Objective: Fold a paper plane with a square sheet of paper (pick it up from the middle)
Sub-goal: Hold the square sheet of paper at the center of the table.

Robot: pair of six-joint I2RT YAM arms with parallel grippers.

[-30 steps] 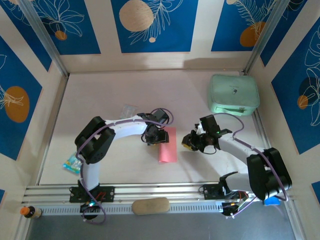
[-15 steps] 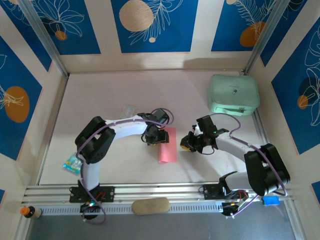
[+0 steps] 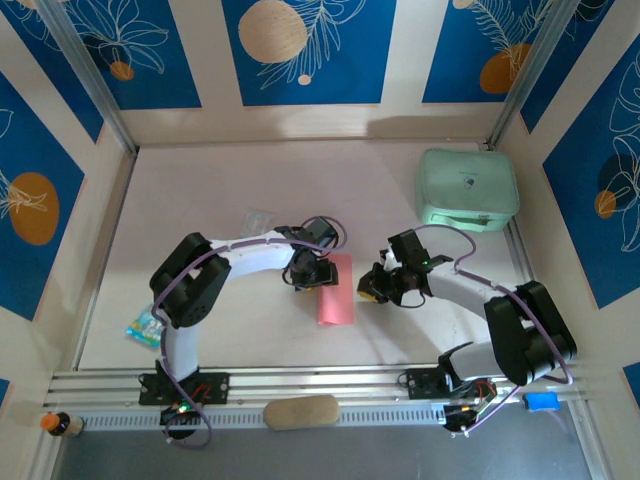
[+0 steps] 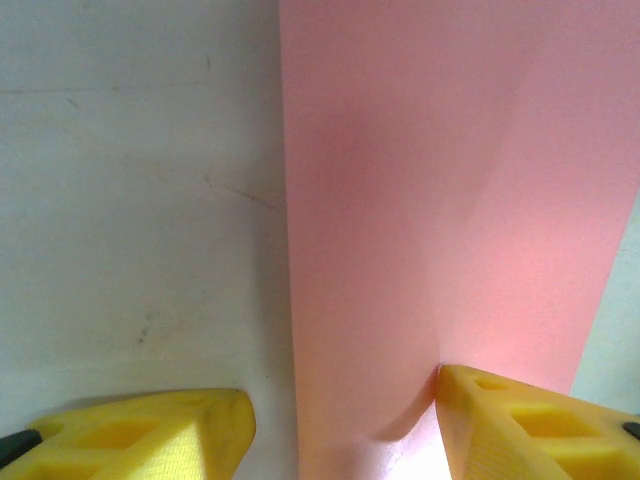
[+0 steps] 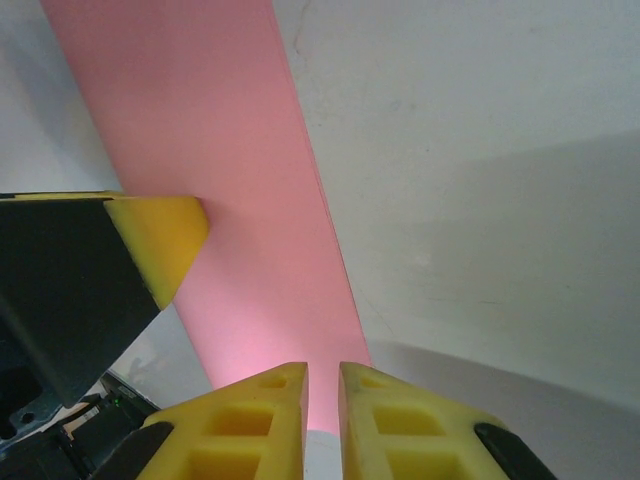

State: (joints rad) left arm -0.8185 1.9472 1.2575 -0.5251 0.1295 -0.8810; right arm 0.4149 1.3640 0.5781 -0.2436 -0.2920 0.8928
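Note:
The square sheet of paper (image 3: 337,296) lies flat on the table, folded into a long salmon-pink rectangle (image 4: 440,200) (image 5: 220,150). No paper plane shape is in view. My left gripper (image 3: 308,274) (image 4: 340,430) is open and straddles the sheet's left edge. One yellow fingertip (image 4: 520,420) rests on the paper, the other on bare table. My right gripper (image 3: 373,292) (image 5: 322,400) sits just right of the sheet, low over its edge. Its jaws are closed to a thin slit with nothing between them. The left gripper's fingertip (image 5: 165,235) shows in the right wrist view.
A mint-green case (image 3: 467,188) stands at the back right. A clear packet (image 3: 259,218) lies behind the left arm and a colourful packet (image 3: 146,325) at the left. A tan pad (image 3: 300,411) and a small bottle (image 3: 58,424) lie by the front rails.
My right gripper has crept a little left toward the paper's right edge and its jaws have narrowed. The left arm and the paper have stayed put.

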